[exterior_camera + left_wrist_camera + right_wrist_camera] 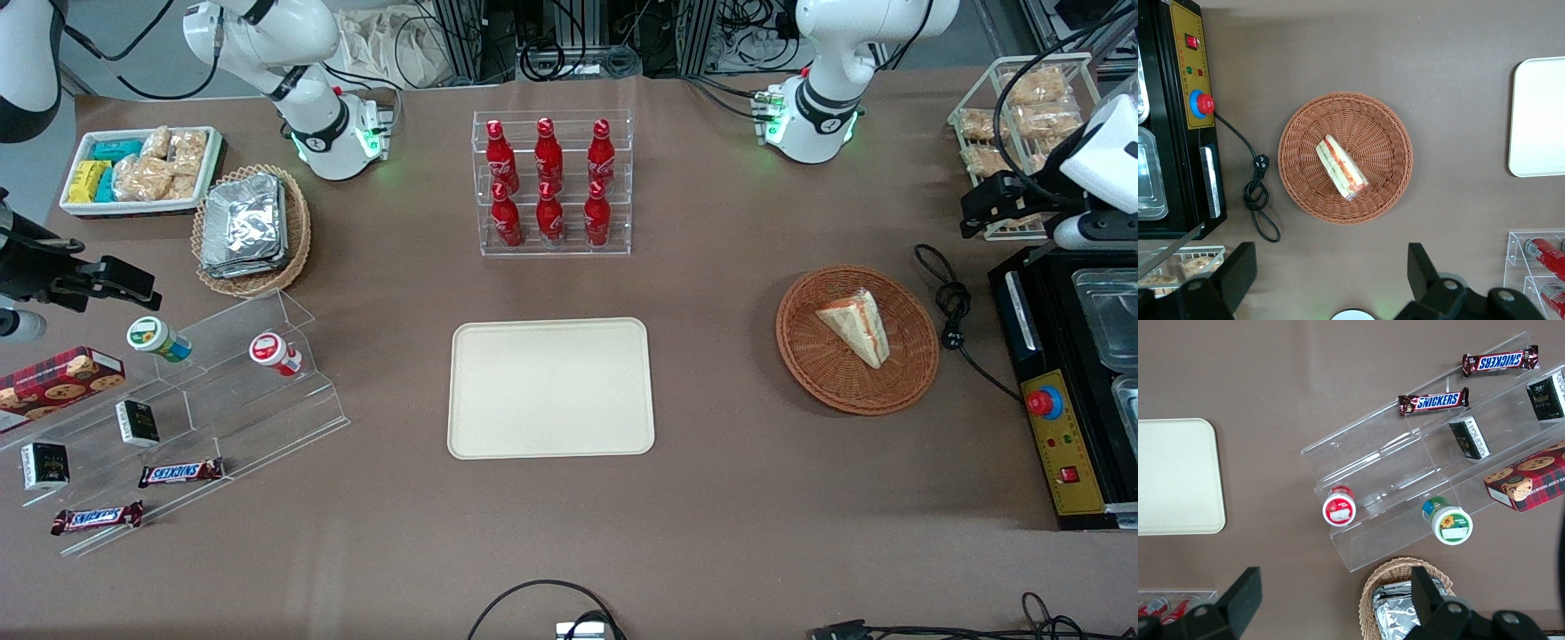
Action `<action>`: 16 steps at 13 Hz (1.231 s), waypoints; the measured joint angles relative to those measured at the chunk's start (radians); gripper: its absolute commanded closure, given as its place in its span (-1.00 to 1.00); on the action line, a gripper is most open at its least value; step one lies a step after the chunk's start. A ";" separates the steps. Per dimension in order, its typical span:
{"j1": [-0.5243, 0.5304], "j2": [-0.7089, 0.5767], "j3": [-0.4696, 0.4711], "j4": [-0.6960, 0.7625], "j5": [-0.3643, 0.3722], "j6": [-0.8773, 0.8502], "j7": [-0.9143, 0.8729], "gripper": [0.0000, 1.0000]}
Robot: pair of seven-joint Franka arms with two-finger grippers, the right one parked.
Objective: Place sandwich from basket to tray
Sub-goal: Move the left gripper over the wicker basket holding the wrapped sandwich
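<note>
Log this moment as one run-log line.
stage: pre-grasp | end effector: open, above table beside basket | sandwich: in basket | tray: nothing on it | next: likely descend to sandwich

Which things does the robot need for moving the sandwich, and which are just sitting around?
For the job:
sandwich, lying in the basket
tray, nothing on it
tool, open, above the basket

Just lying about:
red bottles in a clear rack
Snickers bars
foil containers
black machine

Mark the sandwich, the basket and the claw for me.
sandwich (855, 324): front view, on its white bread face.
basket (805, 351): front view, on its woven wall.
claw (1331, 277): left wrist view, open, midway between fingertips, above the table.
</note>
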 measured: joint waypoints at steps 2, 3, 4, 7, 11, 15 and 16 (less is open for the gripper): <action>0.000 0.001 0.000 0.002 -0.006 0.000 -0.016 -1.00; 0.000 0.001 0.001 0.006 -0.016 0.000 -0.034 -1.00; 0.000 0.003 0.001 0.006 -0.018 0.000 -0.042 -1.00; 0.001 0.022 0.008 0.005 -0.018 -0.002 -0.045 -1.00; 0.008 0.033 0.023 -0.089 -0.018 0.087 -0.135 -1.00; 0.019 -0.011 0.033 -0.309 -0.018 0.279 -0.215 -1.00; 0.019 -0.026 0.039 -0.367 -0.018 0.325 -0.236 -1.00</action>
